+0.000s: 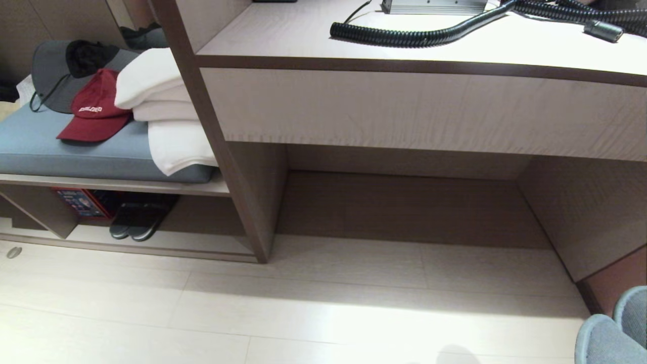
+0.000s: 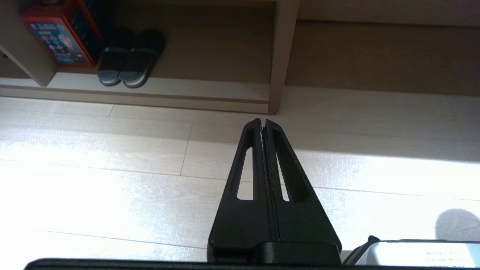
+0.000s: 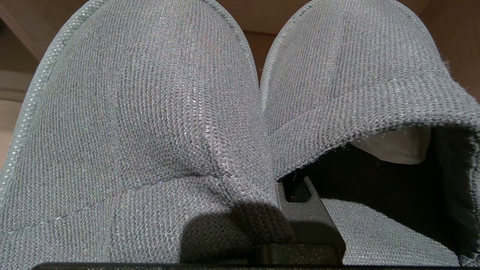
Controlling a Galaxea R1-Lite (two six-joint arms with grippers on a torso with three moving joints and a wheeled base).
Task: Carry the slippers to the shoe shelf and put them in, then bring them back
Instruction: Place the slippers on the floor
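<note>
Right hand [image 3: 296, 204] is pinched shut on the grey knit slippers [image 3: 150, 112], gripping the fabric where the two uppers meet. The pair sits side by side, long axes running away from the hand, with the rounded closed toes pointing toward the furniture. From the head view they show only at the near right corner [image 1: 614, 328]. Left hand [image 2: 263, 122] hangs low over the pale floor [image 2: 112, 187], its fingers pressed together with nothing between them.

Farther off on the left, the shoe shelf [image 1: 151, 242] holds a pair of black slides [image 1: 136, 222]. They lie lengthwise near-to-far, rounded ends toward the room, just right of a red box [image 1: 81, 202]. Above the shelf, a red cap [image 1: 93, 114] and folded white towels [image 1: 156, 101] rest on a blue cushion [image 1: 30, 146]. To the right, the table [image 1: 404, 101] carries a black ribbed hose [image 1: 419, 35].
</note>
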